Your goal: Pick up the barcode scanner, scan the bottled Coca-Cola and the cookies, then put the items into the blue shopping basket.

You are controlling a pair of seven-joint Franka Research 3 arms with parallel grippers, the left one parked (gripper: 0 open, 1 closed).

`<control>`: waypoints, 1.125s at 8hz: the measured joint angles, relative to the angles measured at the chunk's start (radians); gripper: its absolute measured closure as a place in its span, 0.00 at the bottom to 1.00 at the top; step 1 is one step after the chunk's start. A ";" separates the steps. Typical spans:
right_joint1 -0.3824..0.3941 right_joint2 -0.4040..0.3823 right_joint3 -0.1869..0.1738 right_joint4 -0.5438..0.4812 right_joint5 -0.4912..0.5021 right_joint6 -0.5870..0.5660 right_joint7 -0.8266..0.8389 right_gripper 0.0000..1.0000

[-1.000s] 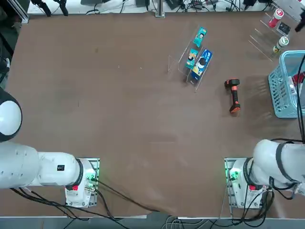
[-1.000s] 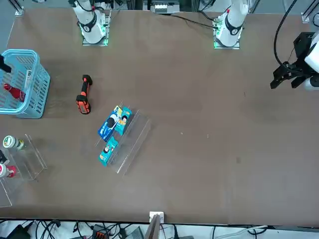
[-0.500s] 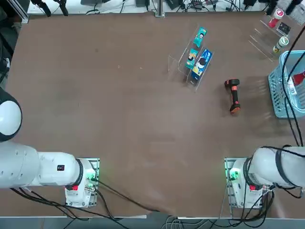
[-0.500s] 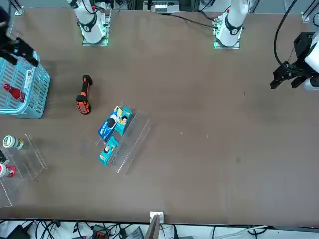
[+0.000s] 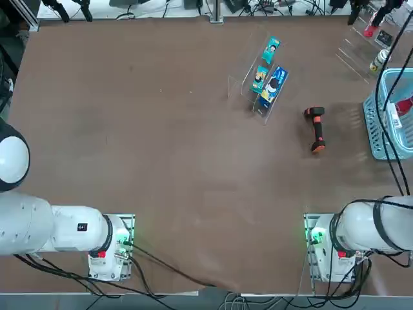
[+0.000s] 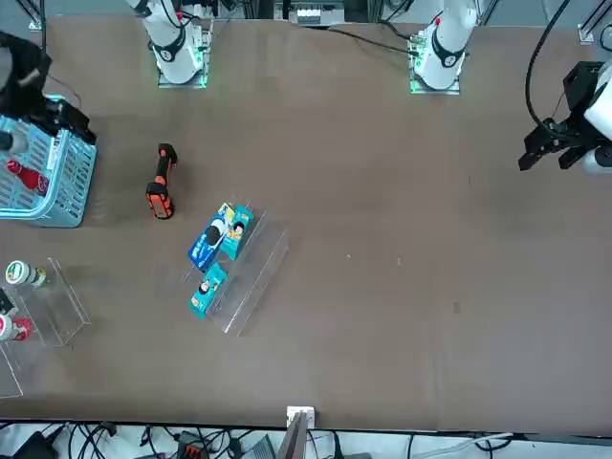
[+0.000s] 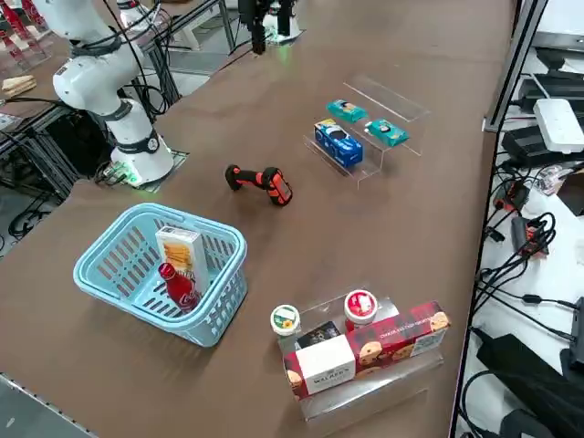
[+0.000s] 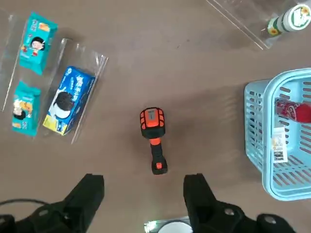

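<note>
A wide brown table point(image 5: 161, 161) fills the views, with cables and equipment along its edges. In the wrist view the right gripper point(image 8: 142, 194) rises from the bottom edge with its two dark fingers point(image 8: 91, 191) set wide apart and holding nothing; only their upper parts are visible, the rest is cut by the frame. In the front view the same gripper shows as a dark shape at the left edge point(image 6: 59, 117), above the basket's far end, and there the fingers are hard to make out. Between the fingers in the wrist view, a little above them in the picture, the barcode scanner point(image 8: 154, 137) lies flat on the table, its orange head pointing away from the gripper; in the top view it is in the right half of the frame point(image 5: 315, 128). Near it, at the right edge of the wrist picture, stands the blue shopping basket point(image 8: 262, 145), partly cut off by the frame. Inside it the bottled Coca-Cola point(image 7: 179, 285) leans against the cookies point(image 7: 182, 255), which stand upright; this is clearest in the right side view, at the lower left. At the left of the wrist picture a clear acrylic rack point(image 8: 82, 73) holds a dark blue packet point(image 8: 68, 99) and two teal packets point(image 8: 37, 36). A second clear rack point(image 7: 383, 383) in the lower centre of the side view carries more boxes and two small bottles; their labels are too small to read.
</note>
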 joint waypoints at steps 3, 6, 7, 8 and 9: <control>0.053 0.041 -0.095 0.001 0.010 0.015 -0.072 0.00; 0.071 0.044 -0.142 0.005 0.020 0.022 -0.142 0.00; 0.076 0.049 -0.142 0.006 0.020 0.023 -0.142 0.00; 0.081 0.052 -0.142 0.006 0.020 0.026 -0.142 0.00; 0.083 0.052 -0.138 0.006 0.015 0.030 -0.141 0.00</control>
